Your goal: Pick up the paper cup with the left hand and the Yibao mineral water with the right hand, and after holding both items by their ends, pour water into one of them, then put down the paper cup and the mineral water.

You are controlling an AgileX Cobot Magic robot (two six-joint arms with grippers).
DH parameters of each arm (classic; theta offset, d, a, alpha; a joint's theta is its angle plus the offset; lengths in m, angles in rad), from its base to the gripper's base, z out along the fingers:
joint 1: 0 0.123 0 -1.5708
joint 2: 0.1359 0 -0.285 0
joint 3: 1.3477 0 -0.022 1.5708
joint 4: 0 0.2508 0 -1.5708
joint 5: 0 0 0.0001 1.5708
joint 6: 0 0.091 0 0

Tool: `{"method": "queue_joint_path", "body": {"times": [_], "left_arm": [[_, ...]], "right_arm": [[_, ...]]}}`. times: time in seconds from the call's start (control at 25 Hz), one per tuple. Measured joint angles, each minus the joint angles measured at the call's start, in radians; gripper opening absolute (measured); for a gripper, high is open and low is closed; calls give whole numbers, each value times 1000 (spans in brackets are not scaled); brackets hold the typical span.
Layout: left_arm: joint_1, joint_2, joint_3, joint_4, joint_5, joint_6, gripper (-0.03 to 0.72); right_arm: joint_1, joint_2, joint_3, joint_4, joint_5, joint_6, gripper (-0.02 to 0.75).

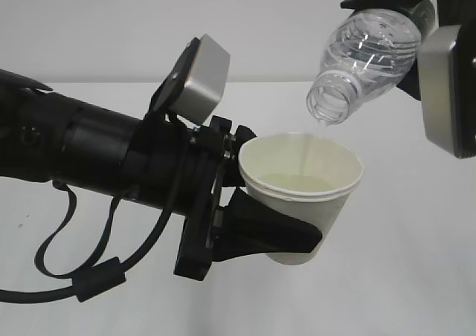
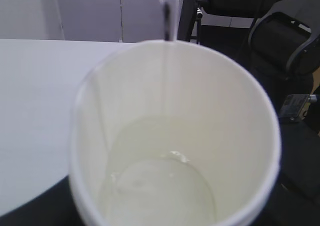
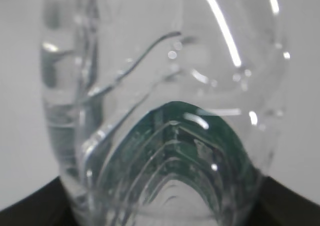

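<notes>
My left gripper (image 1: 291, 193) is shut on the white paper cup (image 1: 312, 174) and holds it upright above the table; one black finger (image 1: 271, 234) runs under the cup's side. The cup's cream inside (image 2: 175, 101) holds a shallow pool of water (image 2: 160, 186). Above it, the clear Yibao mineral water (image 1: 368, 47) tilts mouth-down, and a thin stream (image 2: 167, 21) falls into the cup. My right gripper (image 1: 421, 37) is shut on the bottle's base end by the green label. The ribbed bottle (image 3: 165, 86) fills the right wrist view and the dark fingertips show at both lower corners.
A white table (image 1: 416, 276) lies below both grippers. A black cable (image 1: 71, 273) loops under my left arm. Past the table's far edge, black office chairs (image 2: 280, 31) stand in the left wrist view.
</notes>
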Motion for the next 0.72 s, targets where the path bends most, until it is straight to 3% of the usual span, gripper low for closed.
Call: {"method": "queue_joint_path", "body": {"times": [0.72], "left_arm": [[0, 0, 0, 0, 0, 0, 446]], "right_arm": [[0, 0, 0, 0, 0, -6, 473]]}}
